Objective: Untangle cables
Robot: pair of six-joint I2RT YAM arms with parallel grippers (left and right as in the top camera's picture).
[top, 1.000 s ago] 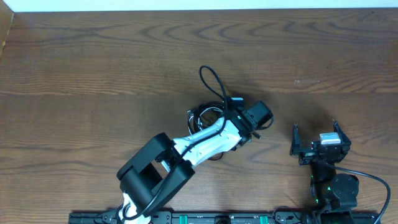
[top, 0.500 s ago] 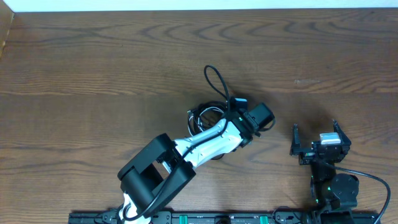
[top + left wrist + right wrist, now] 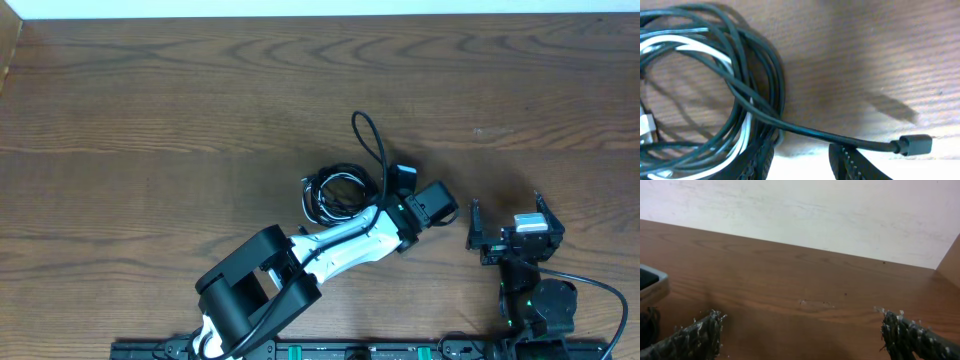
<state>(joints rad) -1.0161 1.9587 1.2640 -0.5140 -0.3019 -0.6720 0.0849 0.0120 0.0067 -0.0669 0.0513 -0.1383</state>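
The cables (image 3: 335,192) lie as a tangled coil at the table's middle, black strands with a white one (image 3: 700,50) among them. One black cable (image 3: 805,132) leaves the coil, crosses just in front of my left gripper's (image 3: 802,161) tips and ends in a small plug (image 3: 916,145). From above, a black loop (image 3: 370,140) stands out beyond the left gripper (image 3: 399,178). Its jaws stand apart with nothing pinched between them. My right gripper (image 3: 507,207) rests open at the right, away from the cables, with only bare wood between its fingers (image 3: 695,335).
The wooden table (image 3: 150,120) reaches to a pale wall at the back. A thick black wire (image 3: 600,285) runs from the right arm's base at the lower right. A grey block (image 3: 650,282) shows at the left edge of the right wrist view.
My left arm has swung to the right, and the black loop has moved right with it. Its jaws have widened. The right arm has not moved.
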